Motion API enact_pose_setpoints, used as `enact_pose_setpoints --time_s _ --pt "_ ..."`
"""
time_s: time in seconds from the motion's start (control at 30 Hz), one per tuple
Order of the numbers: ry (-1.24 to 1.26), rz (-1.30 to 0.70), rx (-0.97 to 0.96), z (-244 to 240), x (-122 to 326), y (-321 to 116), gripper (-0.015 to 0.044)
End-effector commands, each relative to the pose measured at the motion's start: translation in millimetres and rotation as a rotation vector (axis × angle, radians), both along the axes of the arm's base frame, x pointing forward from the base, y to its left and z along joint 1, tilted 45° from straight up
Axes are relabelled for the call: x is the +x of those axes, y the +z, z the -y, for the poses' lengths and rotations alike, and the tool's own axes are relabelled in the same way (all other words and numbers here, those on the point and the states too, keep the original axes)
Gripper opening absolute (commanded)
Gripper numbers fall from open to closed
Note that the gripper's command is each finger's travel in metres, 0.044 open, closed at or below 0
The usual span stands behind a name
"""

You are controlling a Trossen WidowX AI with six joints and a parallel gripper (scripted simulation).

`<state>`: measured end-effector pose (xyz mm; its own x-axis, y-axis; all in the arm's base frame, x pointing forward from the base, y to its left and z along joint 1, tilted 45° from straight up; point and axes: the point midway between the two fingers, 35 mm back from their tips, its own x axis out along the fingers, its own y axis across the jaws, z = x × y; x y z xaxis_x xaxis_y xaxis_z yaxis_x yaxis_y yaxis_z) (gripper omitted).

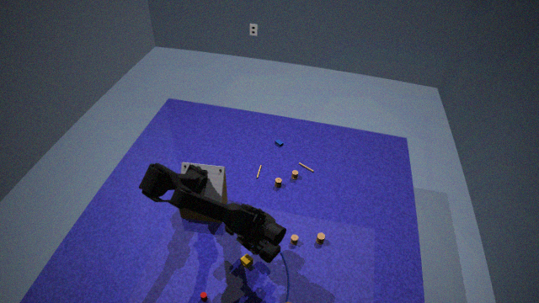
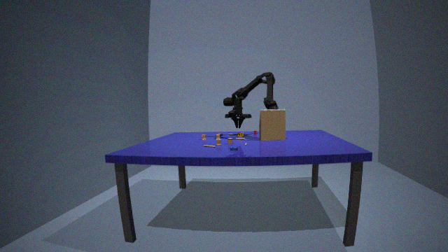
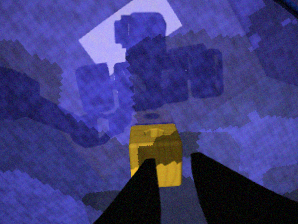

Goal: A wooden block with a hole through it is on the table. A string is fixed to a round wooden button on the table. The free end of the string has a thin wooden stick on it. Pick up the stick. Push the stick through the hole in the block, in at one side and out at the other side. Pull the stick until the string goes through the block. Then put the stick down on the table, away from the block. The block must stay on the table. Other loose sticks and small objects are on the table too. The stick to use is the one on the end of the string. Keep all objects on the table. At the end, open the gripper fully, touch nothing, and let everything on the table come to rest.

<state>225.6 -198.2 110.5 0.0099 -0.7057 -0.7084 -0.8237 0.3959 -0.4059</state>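
- The yellow block (image 1: pixel 247 261) (image 2: pixel 241 134) (image 3: pixel 155 155) sits upright on the blue table (image 1: pixel 358 177) (image 2: pixel 297 148) (image 3: pixel 30 197); in the wrist view a fingertip overlaps its lower part.
- The gripper (image 2: pixel 238 127) (image 3: pixel 173 164) points down above the table, its fingers slightly apart with nothing between them.
- Taking clock directions from the block in the top view, the thin string (image 1: pixel 288 273) curves past three to four o'clock, outside the gripper.
- Two more sticks lie near the block in the exterior view, a nearer stick (image 2: pixel 240 138) and a farther stick (image 2: pixel 232 134); I cannot tell which is strung.
- Two wooden cylinders (image 1: pixel 294 239) (image 2: pixel 218 136) stand toward two o'clock.
- The red piece (image 1: pixel 204 296) (image 2: pixel 255 132) is at eight.
- The pale-topped pedestal (image 1: pixel 216 178) (image 2: pixel 273 124) stands at eleven, bearing the black arm (image 1: pixel 204 204) (image 2: pixel 250 85).
- Farther out, a short stick (image 1: pixel 258 171) (image 2: pixel 246 144) lies at twelve; another pair of cylinders (image 1: pixel 278 182) (image 2: pixel 229 141) and a longer stick (image 1: pixel 306 167) (image 2: pixel 209 146) are at one.
- Beyond them, the blue piece (image 1: pixel 279 143) (image 2: pixel 234 149) lies between twelve and one.
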Motion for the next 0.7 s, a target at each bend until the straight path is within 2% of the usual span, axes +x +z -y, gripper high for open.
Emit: enact_pose_setpoints --time_s 0.0,0.2,0.27,0.37,0.6,0.67 --pt "0.317 -0.323 0.022 -30 11 -36 0.0157" --pt "0.955 -0.959 0.003 -86 18 -88 0.0315" --pt "1.027 -1.032 -0.003 -92 18 -94 0.0368" --pt "1.027 -1.032 -0.003 -92 18 -94 0.0440" --pt "1.027 -1.032 -0.003 -92 18 -94 0.0440" --pt "1.027 -1.032 -0.003 -92 18 -94 0.0387"
